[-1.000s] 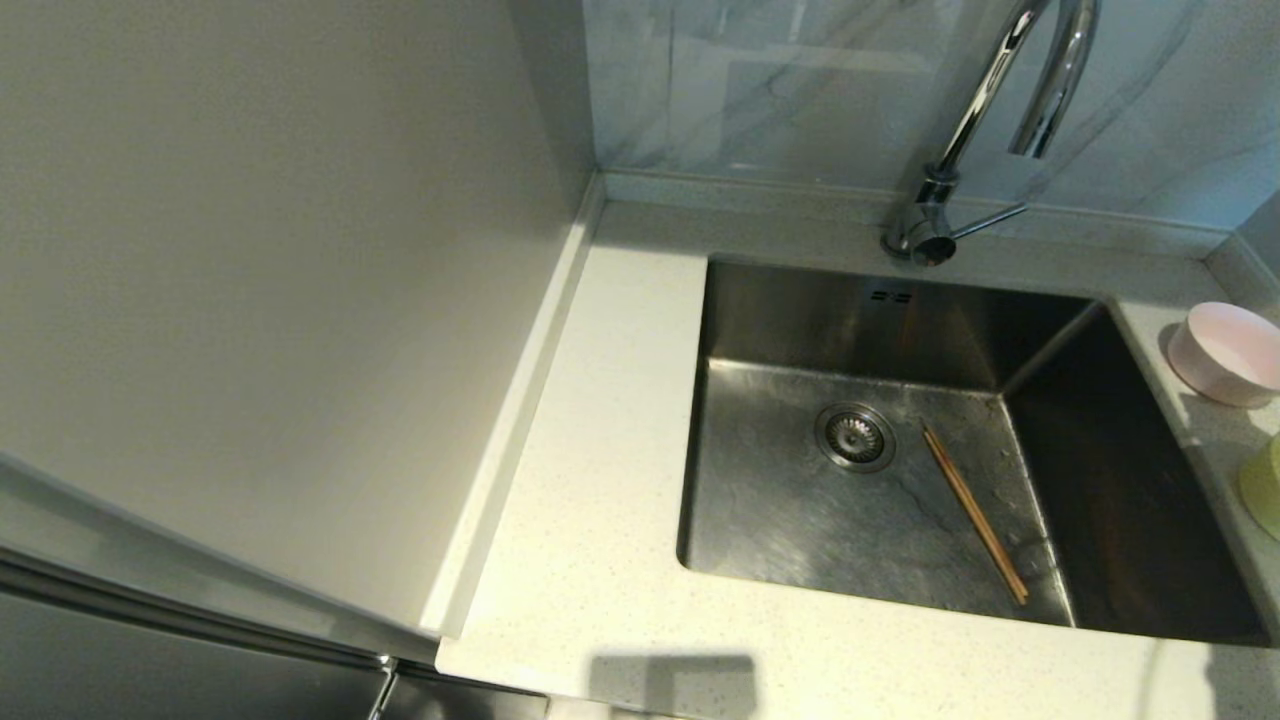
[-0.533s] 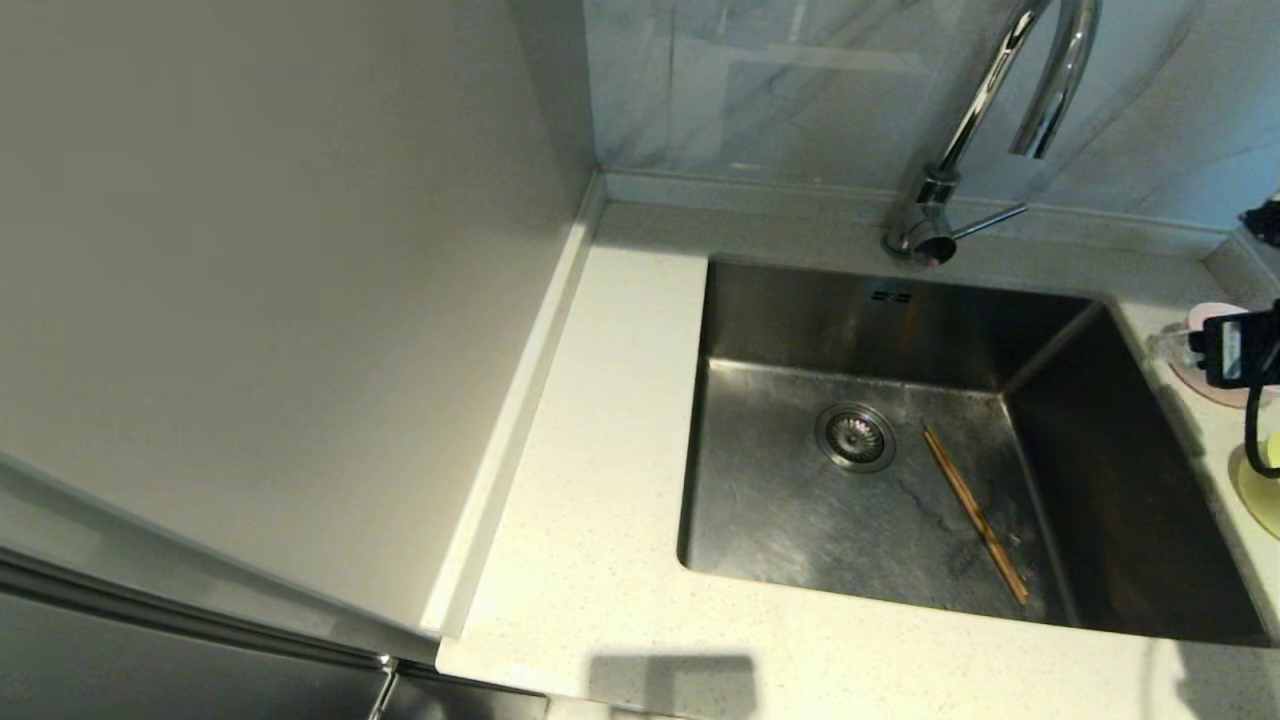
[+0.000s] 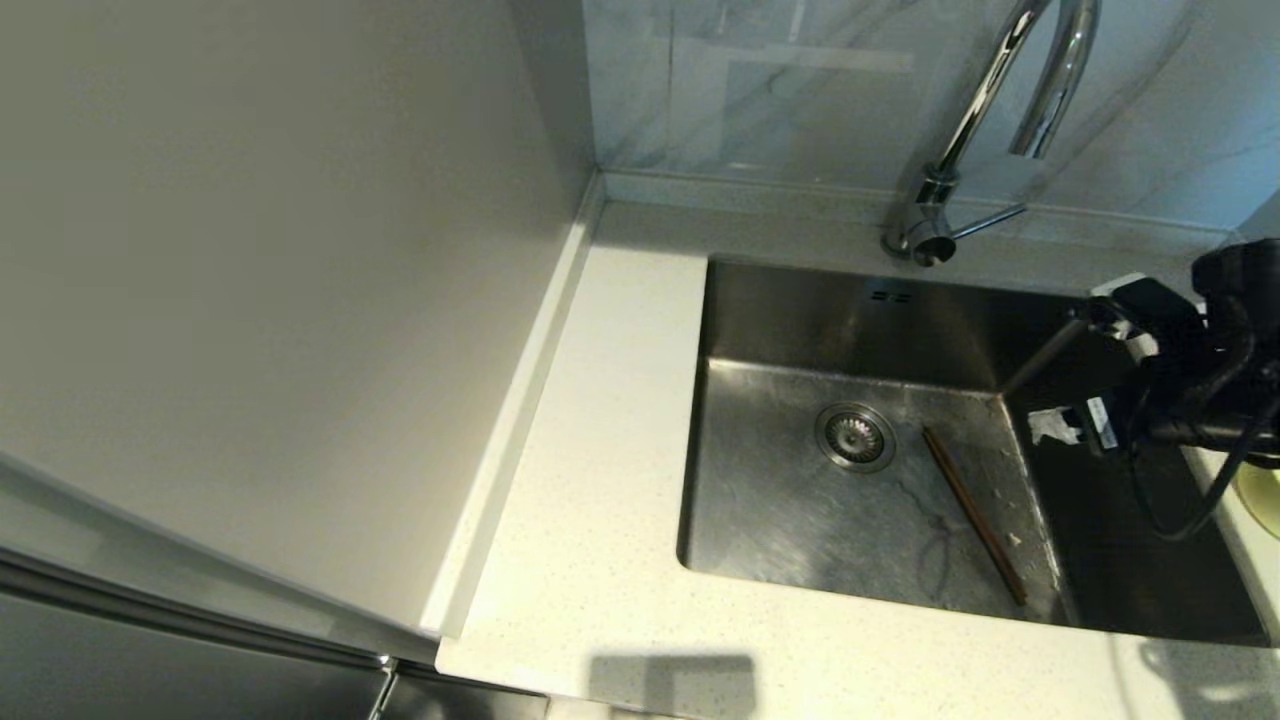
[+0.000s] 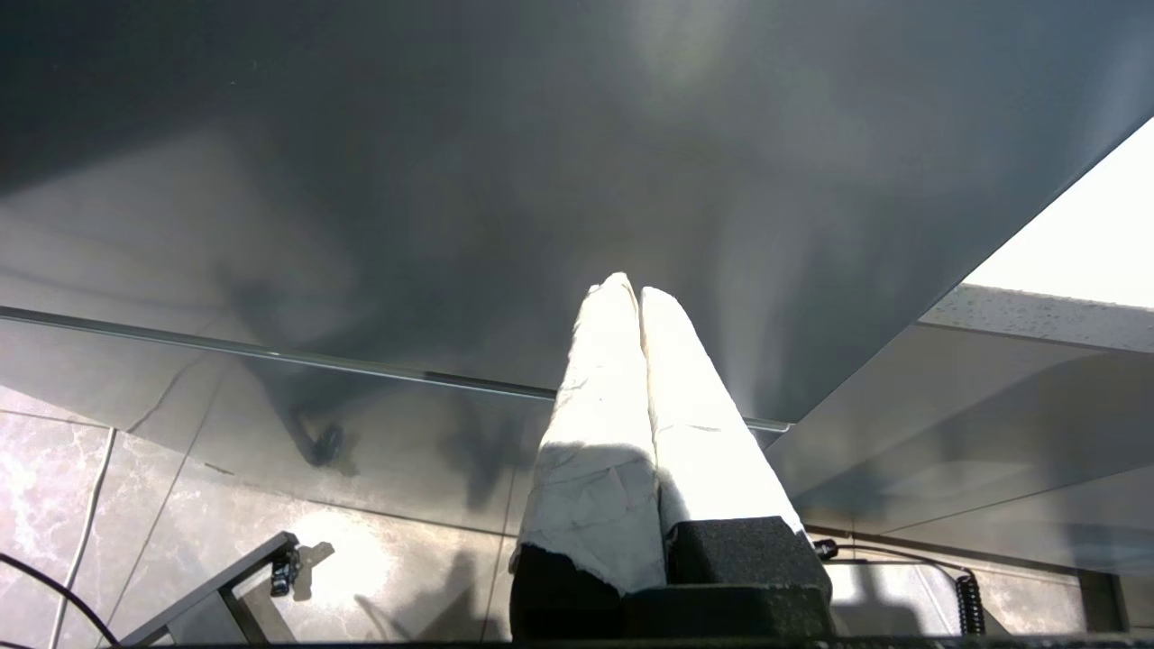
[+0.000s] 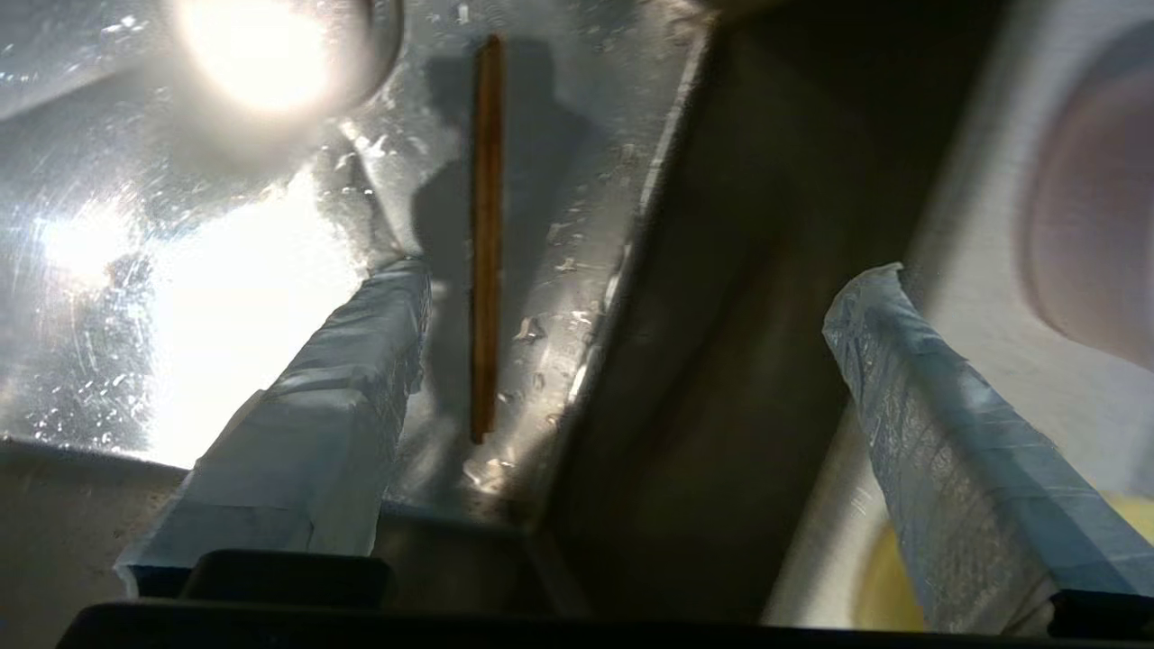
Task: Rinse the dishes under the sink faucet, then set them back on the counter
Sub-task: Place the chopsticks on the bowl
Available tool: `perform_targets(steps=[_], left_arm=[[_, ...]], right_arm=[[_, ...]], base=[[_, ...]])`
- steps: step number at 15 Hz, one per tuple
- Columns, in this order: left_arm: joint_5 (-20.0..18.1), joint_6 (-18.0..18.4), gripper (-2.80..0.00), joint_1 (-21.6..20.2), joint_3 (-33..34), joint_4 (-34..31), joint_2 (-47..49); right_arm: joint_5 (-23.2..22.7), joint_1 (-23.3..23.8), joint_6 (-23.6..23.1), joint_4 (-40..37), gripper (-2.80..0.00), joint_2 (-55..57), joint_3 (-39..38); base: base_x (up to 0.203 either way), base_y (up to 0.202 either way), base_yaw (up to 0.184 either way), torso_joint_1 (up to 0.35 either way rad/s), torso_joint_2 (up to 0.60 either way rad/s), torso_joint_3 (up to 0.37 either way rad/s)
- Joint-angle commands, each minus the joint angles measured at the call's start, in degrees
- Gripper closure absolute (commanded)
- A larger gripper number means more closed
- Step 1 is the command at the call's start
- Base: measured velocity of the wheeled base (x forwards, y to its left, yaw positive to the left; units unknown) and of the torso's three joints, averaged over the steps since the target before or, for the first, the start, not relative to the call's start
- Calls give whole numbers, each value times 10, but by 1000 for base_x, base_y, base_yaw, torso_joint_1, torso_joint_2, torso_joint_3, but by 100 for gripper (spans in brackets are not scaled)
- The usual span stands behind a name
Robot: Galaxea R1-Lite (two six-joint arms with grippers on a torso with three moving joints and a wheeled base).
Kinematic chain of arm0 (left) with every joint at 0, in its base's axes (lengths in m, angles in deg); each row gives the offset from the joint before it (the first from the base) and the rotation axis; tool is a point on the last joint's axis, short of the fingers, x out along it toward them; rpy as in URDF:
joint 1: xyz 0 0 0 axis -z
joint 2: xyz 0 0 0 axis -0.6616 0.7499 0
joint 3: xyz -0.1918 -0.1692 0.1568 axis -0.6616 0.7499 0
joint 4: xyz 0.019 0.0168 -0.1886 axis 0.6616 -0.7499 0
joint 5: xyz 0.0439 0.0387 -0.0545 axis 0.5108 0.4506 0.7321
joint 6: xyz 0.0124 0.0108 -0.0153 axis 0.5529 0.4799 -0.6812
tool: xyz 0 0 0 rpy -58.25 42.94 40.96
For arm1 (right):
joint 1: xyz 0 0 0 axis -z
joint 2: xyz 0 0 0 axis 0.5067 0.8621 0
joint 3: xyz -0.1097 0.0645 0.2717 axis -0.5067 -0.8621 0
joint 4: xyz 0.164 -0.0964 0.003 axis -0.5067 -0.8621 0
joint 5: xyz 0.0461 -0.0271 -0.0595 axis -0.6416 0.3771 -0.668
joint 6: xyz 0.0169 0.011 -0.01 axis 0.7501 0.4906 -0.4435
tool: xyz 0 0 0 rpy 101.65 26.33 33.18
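Observation:
The brown chopsticks (image 3: 975, 530) (image 5: 487, 234) lie on the floor of the steel sink (image 3: 800, 310), right of the drain. My right gripper (image 3: 1085, 365) (image 5: 636, 275) hangs open and empty over the sink's right side, above the chopsticks and a little to their right. The pink bowl (image 5: 1091, 207) and the yellow-green bowl (image 3: 1262, 495) (image 5: 879, 586) stand on the counter (image 3: 600, 450) right of the sink; in the head view my arm hides the pink one. The chrome faucet (image 3: 960, 150) rises behind the basin. My left gripper (image 4: 631, 288) is shut, empty, parked below the counter.
A plain grey-beige wall panel (image 3: 250, 300) closes off the counter's left side. The round drain strainer (image 3: 855, 437) sits mid-basin. Marbled backsplash runs behind the faucet. A broad strip of speckled counter lies left of and in front of the sink.
My right arm has come in from the right edge, passed over the pink bowl and now reaches out above the sink's right side. The chopsticks and bowls have not moved.

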Motion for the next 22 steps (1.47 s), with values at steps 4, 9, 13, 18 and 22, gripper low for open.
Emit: perform_targets(steps=[4, 9, 13, 18, 22], left_arm=[[1, 0, 0, 0, 0, 0, -2], [1, 0, 0, 0, 0, 0, -2], [1, 0, 0, 0, 0, 0, -2], [1, 0, 0, 0, 0, 0, -2], [1, 0, 0, 0, 0, 0, -2]], right_arm=[[28, -50, -41, 83, -280, 103, 5], [59, -52, -79, 75, -280, 169, 23], [67, -51, -65, -77, -280, 206, 148], [13, -34, -19, -244, -280, 297, 305], [-19, -2, 5, -269, -280, 341, 352]], base=[[0, 0, 0, 0, 0, 0], [0, 0, 0, 0, 0, 0], [0, 0, 0, 0, 0, 0], [0, 0, 0, 0, 0, 0], [0, 0, 0, 0, 0, 0]])
